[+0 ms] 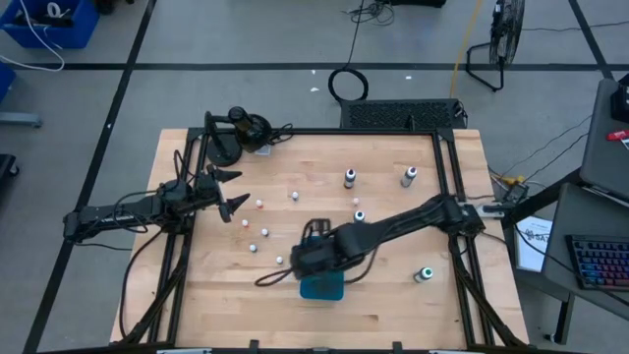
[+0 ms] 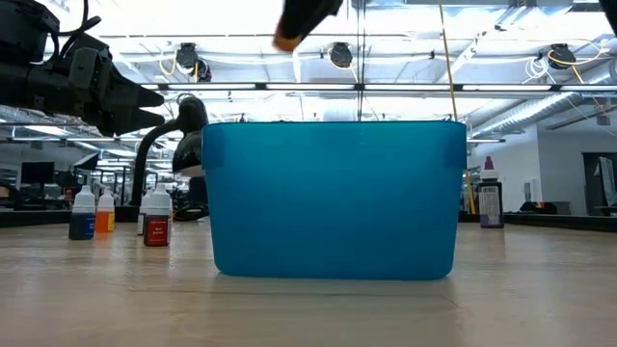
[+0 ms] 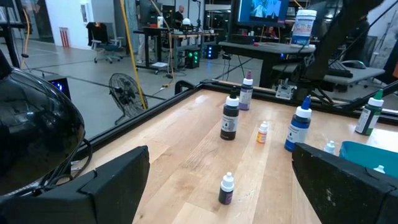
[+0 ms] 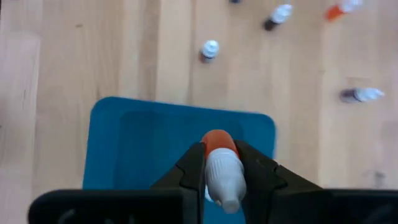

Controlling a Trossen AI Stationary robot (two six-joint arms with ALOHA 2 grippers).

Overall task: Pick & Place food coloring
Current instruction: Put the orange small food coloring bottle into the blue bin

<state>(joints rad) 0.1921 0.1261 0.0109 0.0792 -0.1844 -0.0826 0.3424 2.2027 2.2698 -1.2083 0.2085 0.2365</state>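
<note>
My right gripper (image 4: 221,163) hangs above the teal tray (image 4: 124,143), shut on a tiny food coloring bottle (image 4: 219,163) with an orange body and a white cap. In the high view it (image 1: 314,241) stands over the tray (image 1: 322,287) near the table's middle front. Several more food coloring bottles stand upright on the wood, such as one (image 1: 349,177), another (image 1: 425,273) and a small one (image 1: 265,233). My left gripper (image 1: 239,193) waits open and level at the table's left, touching nothing. My right gripper pinches the small bottle between its two fingers (image 4: 193,169), one on each side, around where the white cap (image 4: 222,182) meets the orange body (image 4: 219,142). The fingers slant down from above. The bottle lies along them, lifted clear above the tray.
Tall bottles stand toward the far right (image 1: 408,177), and small ones are scattered left of the tray (image 1: 253,247). A black lamp-like stand (image 1: 241,128) sits at the far left corner. Dark rails (image 1: 452,187) edge the table. Bare wood lies at the near right.
</note>
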